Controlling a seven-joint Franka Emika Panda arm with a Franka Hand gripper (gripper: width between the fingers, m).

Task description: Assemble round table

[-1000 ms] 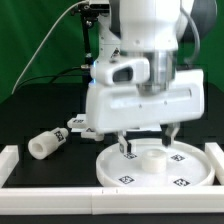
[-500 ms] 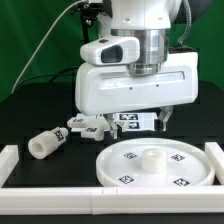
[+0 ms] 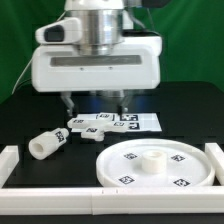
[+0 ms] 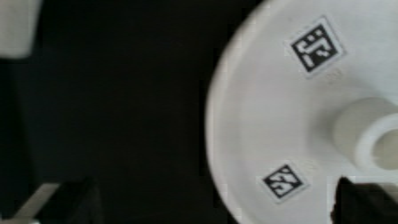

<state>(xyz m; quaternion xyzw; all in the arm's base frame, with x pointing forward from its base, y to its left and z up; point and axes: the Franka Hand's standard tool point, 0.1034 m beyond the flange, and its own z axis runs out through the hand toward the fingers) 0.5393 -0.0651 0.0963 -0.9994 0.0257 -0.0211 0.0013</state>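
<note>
Gripper (image 3: 94, 104) hangs open and empty over the black table (image 3: 30, 115), behind the round tabletop disc (image 3: 155, 166).

The disc lies flat near the front white rail (image 3: 60, 194), with its raised hub (image 3: 150, 157) facing up. The short leg (image 3: 44, 146) lies on its side well off toward the exterior view's left. A green curtain (image 3: 15, 40) hangs at the back. The marker board (image 3: 135, 121) sits under the fingers, partly blocked by them. The tagged white piece lying over it is cross-shaped, and the arm's top is cropped. The wrist view is blurry: only a slice of the disc (image 4: 267, 120) and hub (image 4: 365, 137) shows, with two tags.
</note>
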